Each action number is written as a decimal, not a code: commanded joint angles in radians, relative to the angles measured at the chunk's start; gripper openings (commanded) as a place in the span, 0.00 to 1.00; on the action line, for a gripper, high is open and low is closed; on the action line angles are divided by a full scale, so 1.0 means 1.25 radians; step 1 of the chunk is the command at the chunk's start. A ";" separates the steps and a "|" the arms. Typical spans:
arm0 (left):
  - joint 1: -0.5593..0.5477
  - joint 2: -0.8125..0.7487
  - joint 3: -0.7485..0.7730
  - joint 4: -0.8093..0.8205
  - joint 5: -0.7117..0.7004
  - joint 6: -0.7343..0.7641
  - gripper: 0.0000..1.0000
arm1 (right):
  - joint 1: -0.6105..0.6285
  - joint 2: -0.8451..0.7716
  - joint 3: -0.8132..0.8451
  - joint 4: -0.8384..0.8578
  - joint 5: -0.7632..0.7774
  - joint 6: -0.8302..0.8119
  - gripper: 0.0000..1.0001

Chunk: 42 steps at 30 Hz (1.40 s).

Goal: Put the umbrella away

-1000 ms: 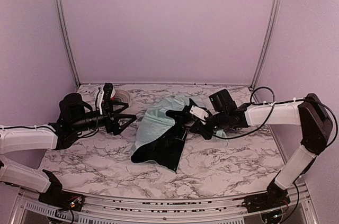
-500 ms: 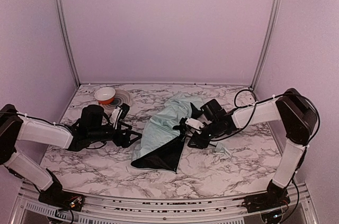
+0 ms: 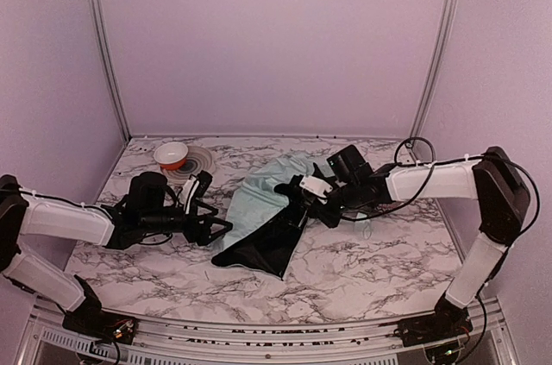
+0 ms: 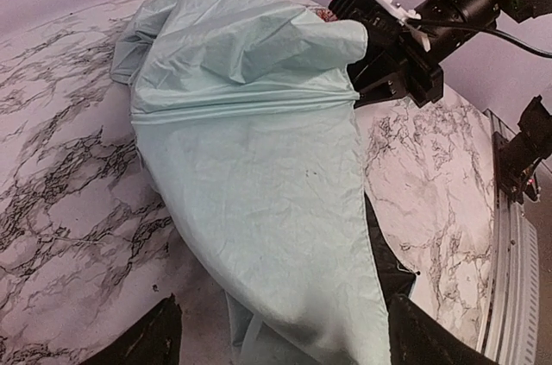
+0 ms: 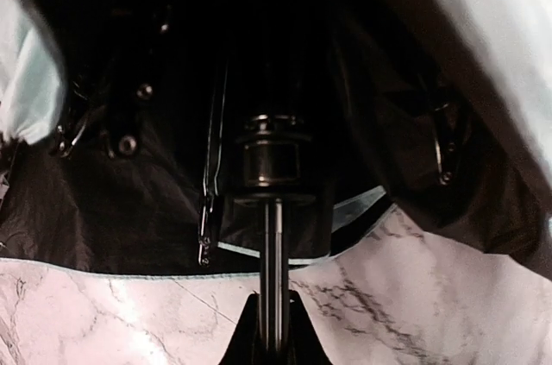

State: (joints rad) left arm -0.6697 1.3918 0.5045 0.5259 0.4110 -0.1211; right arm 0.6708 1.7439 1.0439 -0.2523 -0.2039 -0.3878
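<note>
Pale mint-green fabric umbrella (image 3: 259, 199) lies half-collapsed on the white marble-patterned table (image 3: 362, 261). The right gripper (image 5: 269, 335), nearer, is clenched on its slim black shaft (image 5: 271, 235), which runs straight ahead into the canopy. The left gripper (image 3: 217, 229), jaws spread, faces the canopy's left edge.

Mint-green umbrella (image 3: 259, 199) w/ blk underside, white-grey marble table (image 3: 362, 254), orange bowl (image 3: 171, 157)

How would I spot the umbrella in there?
Look at the middle of the marble table. The umbrella is the big crumpled heap of mint-green cloth with a black underside. It is far larger than the little orange bowl at the back left.
</note>
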 commanded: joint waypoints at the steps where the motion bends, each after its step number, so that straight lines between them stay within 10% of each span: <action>1: -0.001 -0.056 0.029 -0.008 0.042 -0.015 0.85 | -0.023 -0.112 0.038 0.097 0.024 -0.074 0.00; 14: 0.071 -0.321 0.136 -0.008 0.218 0.005 0.92 | -0.188 -0.297 0.125 0.109 -0.428 -0.146 0.00; 20: 0.088 -0.264 0.188 -0.018 0.170 -0.062 0.64 | -0.216 -0.323 0.184 0.121 -0.574 -0.122 0.00; 23: 0.016 -0.219 0.244 -0.022 0.168 -0.035 0.69 | -0.216 -0.318 0.189 0.223 -0.643 -0.029 0.00; 27: -0.123 -0.245 0.242 -0.022 0.006 0.132 0.89 | -0.217 -0.311 0.188 0.351 -0.671 0.075 0.00; 42: -0.227 -0.134 0.310 0.027 -0.040 0.217 0.85 | -0.195 -0.328 0.162 0.382 -0.542 0.100 0.00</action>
State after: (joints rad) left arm -0.9409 1.2083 0.8818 0.4961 0.3317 0.0971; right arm 0.4171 1.3602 1.2259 0.1658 -0.9092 -0.2874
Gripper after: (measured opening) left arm 0.878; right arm 0.045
